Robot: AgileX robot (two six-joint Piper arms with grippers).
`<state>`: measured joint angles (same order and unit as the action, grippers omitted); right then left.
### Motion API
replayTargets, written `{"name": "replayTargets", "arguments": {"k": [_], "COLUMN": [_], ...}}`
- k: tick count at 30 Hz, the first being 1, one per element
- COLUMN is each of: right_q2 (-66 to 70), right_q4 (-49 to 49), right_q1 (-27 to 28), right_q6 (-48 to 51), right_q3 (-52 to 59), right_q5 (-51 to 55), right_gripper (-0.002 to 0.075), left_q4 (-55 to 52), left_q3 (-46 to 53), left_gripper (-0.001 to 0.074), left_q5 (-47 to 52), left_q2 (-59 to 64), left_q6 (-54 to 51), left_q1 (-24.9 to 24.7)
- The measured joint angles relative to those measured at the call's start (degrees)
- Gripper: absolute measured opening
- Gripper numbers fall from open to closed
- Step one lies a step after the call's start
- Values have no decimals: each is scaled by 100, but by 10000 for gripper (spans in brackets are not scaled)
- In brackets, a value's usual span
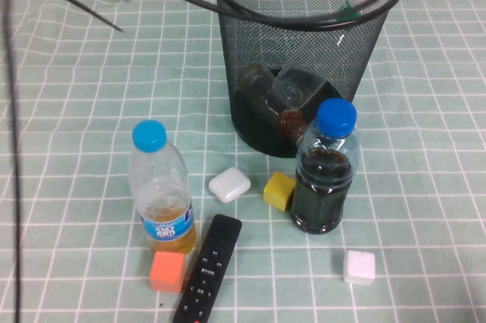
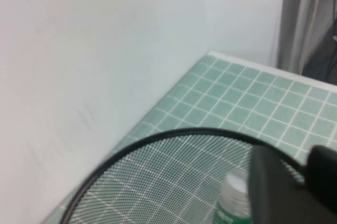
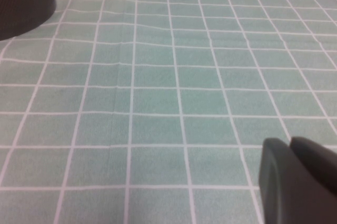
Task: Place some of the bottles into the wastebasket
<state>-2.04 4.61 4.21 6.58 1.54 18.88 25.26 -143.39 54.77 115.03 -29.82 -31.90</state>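
Left gripper (image 2: 295,182): I hover over the basket mouth; I cannot tell its finger state.
Right gripper (image 3: 297,179): low over bare cloth; shut and empty.
Done: white-capped clear bottle (image 1: 357,0) and squat brownish bottle (image 1: 266,87) lie inside the black wire-mesh wastebasket (image 1: 304,23).
Left: I judge nothing essential; blue-capped bottles at 6 o'clock optional.

Four bottles (image 1: 325,165), three cubes (image 1: 279,190), one wastebasket (image 1: 250,11).

Wastebasket (image 1: 304,72): black wire mesh, smooth rim. Bottles (image 1: 287,102): clear glossy plastic. Tablecloth (image 1: 425,209): matt green checked cloth.
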Motion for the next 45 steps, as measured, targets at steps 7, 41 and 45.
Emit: {"name": "replayTargets", "arguments": {"k": [7,41,45], "right_q2": [0,0,0], "right_q4": [0,0,0], "right_q1": [0,0,0], "right_q6": [0,0,0], "right_q3": [0,0,0], "right_q5": [0,0,0], "right_gripper": [-7,-7,-7], "left_q4": [-319,-2166,-2166], "left_q3": [0,11666,12185], "left_gripper": [7,-1,-1], "left_q5": [960,-3886,-4422], "left_q2": [-1300,-8950,-8963], "left_q6": [0,1882,1965], "left_q1": [0,0,0]}}
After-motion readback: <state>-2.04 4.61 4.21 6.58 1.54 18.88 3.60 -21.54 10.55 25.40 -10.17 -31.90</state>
